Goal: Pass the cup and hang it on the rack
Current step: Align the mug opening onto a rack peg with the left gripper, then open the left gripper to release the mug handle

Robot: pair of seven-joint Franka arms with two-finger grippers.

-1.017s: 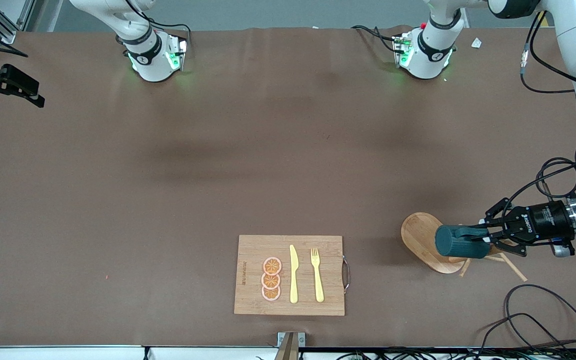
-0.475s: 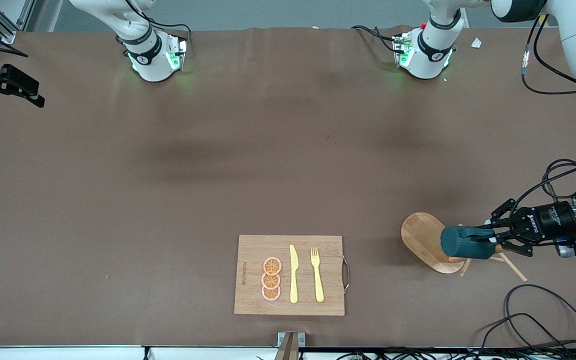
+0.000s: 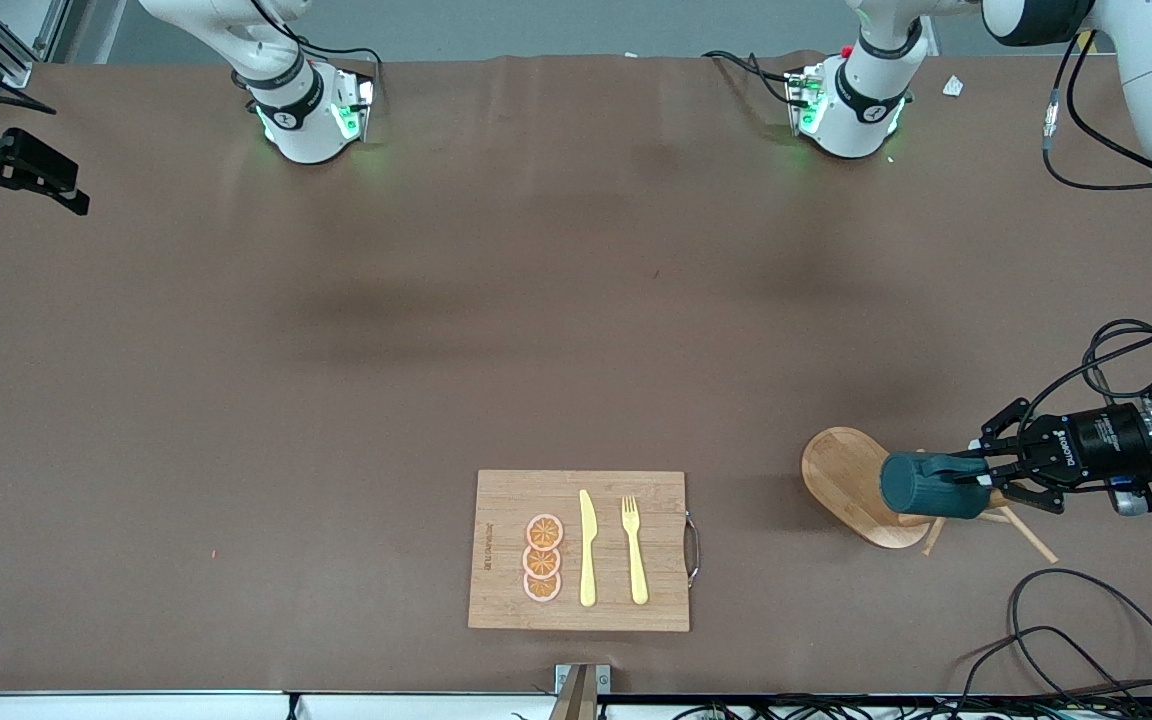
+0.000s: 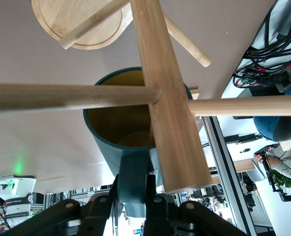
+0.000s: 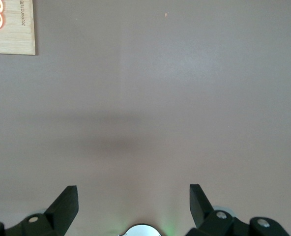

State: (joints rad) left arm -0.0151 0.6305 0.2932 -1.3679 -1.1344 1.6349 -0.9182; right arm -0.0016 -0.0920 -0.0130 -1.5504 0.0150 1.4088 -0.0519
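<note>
1. Over the light wooden mug-tree rack [image 3: 851,482], at the left arm's end of the brown bench [image 3: 536,330], the left pincer [image 3: 988,477] holds the small dark teal-green mug, the cup [image 3: 926,485], off the bench among the thin pegs.
2. The cup lies on its side: its long axis runs level along the bench toward the right arm's end, in line with the pincer, with the base pointing away from the wrist and the yellowish mouth [image 4: 123,115] facing it.
3. In the left wrist view the rack's central post [image 4: 167,93] crosses in front of that mouth, and a peg [image 4: 72,96] runs across it just beside the rim; I judge the coming move hinges on getting the handle [image 4: 134,182] onto a peg, and I cannot tell whether it is hooked yet.
4. The left pincer is clenched on the cup's handle, fingers close together around it.
5. The right pincer [image 5: 134,202] waits well apart from the rack over bare bench, fingers spread wide and holding nothing.
6. The left arm is plainly the nearer one.
</note>
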